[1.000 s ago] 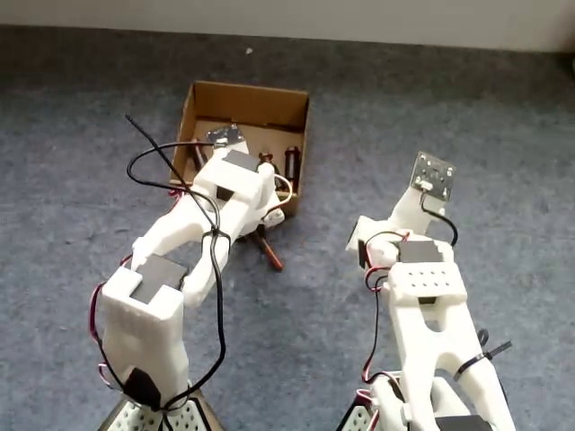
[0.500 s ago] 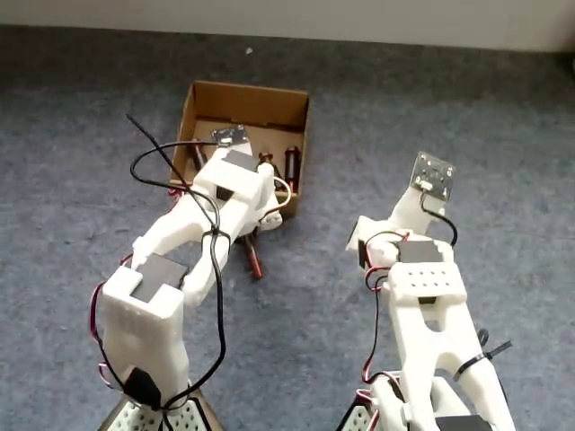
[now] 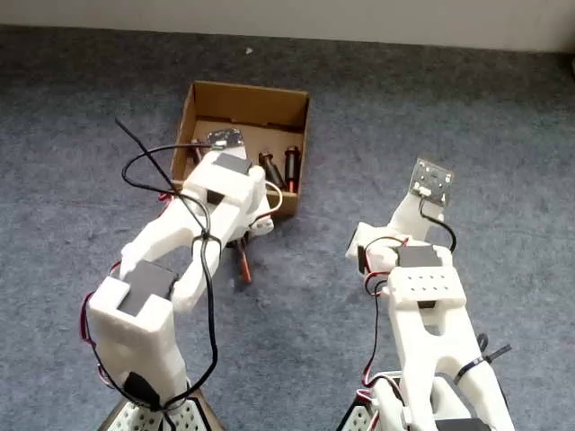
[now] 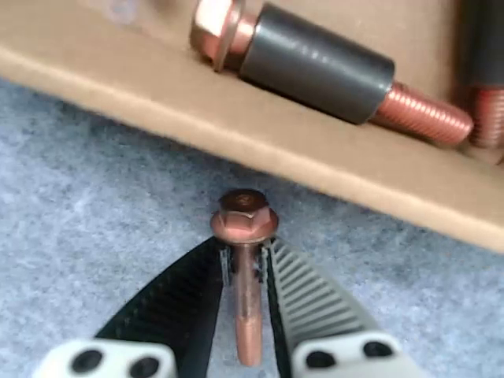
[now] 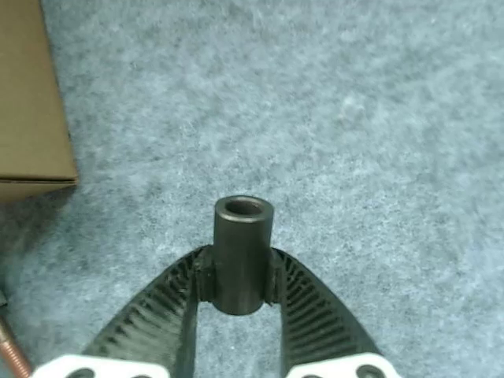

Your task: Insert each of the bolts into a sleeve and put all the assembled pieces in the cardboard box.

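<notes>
My left gripper (image 4: 246,248) is shut on a copper bolt (image 4: 245,276), its hex head pointing at the outer wall of the cardboard box (image 4: 331,169). In the high view this bolt (image 3: 243,266) hangs just in front of the box (image 3: 190,115), under the left arm. An assembled bolt and sleeve (image 4: 315,67) lies inside the box, and the high view shows three such pieces (image 3: 291,162) there. My right gripper (image 5: 240,264) is shut on a black sleeve (image 5: 241,252), held over the carpet with its bore facing the camera.
Grey carpet covers the whole work surface. A corner of the box (image 5: 31,102) lies off to the side of the right gripper. The right arm (image 3: 422,287) stands to the right of the box, with open carpet between the two arms.
The left arm has stayed at the box front and closed its gripper on the bolt. The right arm has hardly moved.
</notes>
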### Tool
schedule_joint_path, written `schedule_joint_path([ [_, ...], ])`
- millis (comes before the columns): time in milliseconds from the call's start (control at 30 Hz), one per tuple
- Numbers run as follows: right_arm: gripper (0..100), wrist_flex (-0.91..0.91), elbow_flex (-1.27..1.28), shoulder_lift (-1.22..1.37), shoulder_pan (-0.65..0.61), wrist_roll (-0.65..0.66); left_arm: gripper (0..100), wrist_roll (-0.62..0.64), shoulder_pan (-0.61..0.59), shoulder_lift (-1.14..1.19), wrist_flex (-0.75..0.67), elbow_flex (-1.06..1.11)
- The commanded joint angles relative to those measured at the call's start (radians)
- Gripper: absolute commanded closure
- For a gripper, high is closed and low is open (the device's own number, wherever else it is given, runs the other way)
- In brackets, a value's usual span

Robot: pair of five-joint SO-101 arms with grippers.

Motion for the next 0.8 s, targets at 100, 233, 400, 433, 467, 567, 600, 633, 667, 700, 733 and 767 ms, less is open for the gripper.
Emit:
schedule_joint_path([
  [100,99.4,-0.012,-0.007,-0.039,-0.018,0.012,99,-0.064,0.012,-0.305,-0.170,0.219],
  [233,99.4,-0.012,-0.005,-0.042,-0.018,0.014,100,-0.083,0.012,-0.463,-0.275,0.366],
  [400,99.4,-0.016,0.056,-0.213,-0.018,0.014,100,-0.084,0.012,-0.647,-0.359,0.498],
  [433,99.4,-0.018,0.082,-0.265,-0.018,0.014,100,-0.086,0.012,-0.680,-0.370,0.522],
  [467,99.4,-0.018,0.107,-0.315,-0.018,0.014,100,-0.086,0.012,-0.710,-0.382,0.542],
  [567,99.4,-0.018,0.166,-0.437,-0.035,0.014,100,-0.086,0.012,-0.789,-0.411,0.596],
  [600,99.4,-0.018,0.186,-0.470,-0.050,0.023,100,-0.087,0.012,-0.814,-0.416,0.610],
  [633,99.4,-0.018,0.203,-0.499,-0.067,0.046,100,-0.101,0.012,-0.835,-0.416,0.619],
  [667,99.4,-0.018,0.223,-0.529,-0.088,0.063,100,-0.120,0.012,-0.858,-0.416,0.628],
  [700,99.4,-0.018,0.242,-0.555,-0.108,0.074,100,-0.132,0.012,-0.881,-0.416,0.636],
  [733,99.4,-0.018,0.255,-0.578,-0.124,0.078,100,-0.140,0.012,-0.905,-0.416,0.648],
  [767,99.4,-0.018,0.269,-0.601,-0.136,0.080,100,-0.141,0.012,-0.929,-0.416,0.659],
])
